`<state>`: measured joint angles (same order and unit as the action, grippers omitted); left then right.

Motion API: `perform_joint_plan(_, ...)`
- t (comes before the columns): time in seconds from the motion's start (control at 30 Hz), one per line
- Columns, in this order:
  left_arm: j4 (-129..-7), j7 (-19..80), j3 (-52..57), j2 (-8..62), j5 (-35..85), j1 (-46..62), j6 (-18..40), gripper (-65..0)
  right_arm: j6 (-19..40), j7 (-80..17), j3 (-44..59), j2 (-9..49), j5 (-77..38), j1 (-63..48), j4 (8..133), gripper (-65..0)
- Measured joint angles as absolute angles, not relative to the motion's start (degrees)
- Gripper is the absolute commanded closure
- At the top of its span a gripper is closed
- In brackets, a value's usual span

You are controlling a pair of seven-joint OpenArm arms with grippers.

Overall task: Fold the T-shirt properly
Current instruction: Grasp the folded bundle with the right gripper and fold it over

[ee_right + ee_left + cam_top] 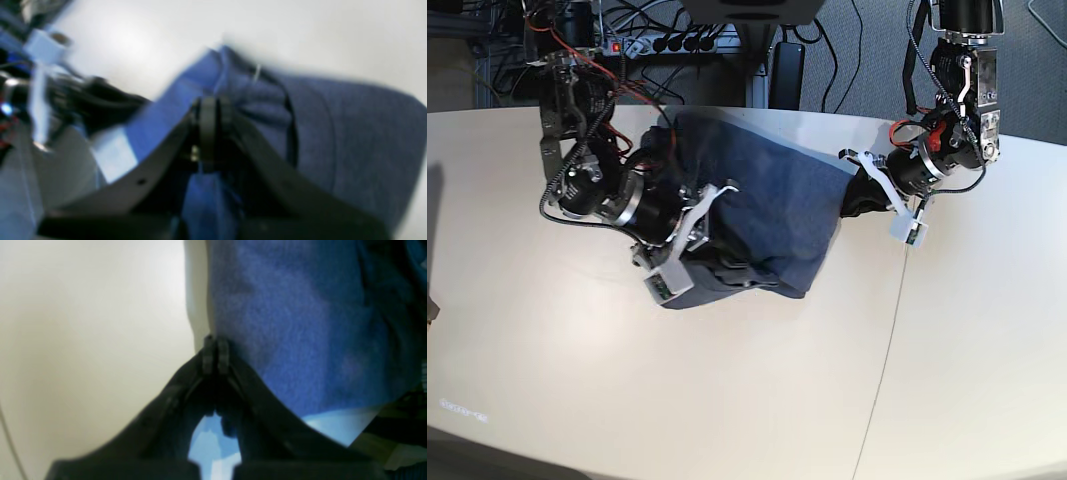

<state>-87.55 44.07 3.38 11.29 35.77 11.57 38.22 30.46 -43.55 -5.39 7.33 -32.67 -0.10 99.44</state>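
A: Your left end effector (215, 355) is clamped shut at the edge of the heathered slate-blue cotton T-shirt (767, 215); your right end effector (208, 133) pinches a bunched fold of it.

B: So you're mid-fold, I'd judge, the cloth lifted between both arms over the pale bench (727, 400).

A: Next, carry just the right end effector's fold across toward the left one, lay it flat, then release.
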Motion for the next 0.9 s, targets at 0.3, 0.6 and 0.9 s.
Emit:
perform_joint_plan(0.3, -87.5, 44.1, 3.4, 11.1, 35.8, 11.6, 38.2, 0.0, 30.5, -43.2, -15.0, 0.9, -22.0, 1.1, 98.9, 0.0)
perform_joint_plan(0.6, -87.5, 44.1, 3.4, 11.1, 35.9, 11.6, 38.2, 0.0, 30.5, -41.1, -16.2, 0.9, -21.1, 1.2, 92.0, 0.0)
perform_joint_plan(0.9, -87.5, 44.1, 3.4, 11.1, 36.1, 11.6, 38.2, 0.0, 30.5, -39.5, -19.6, 0.8, -20.9, 1.3, 86.7, 0.0)
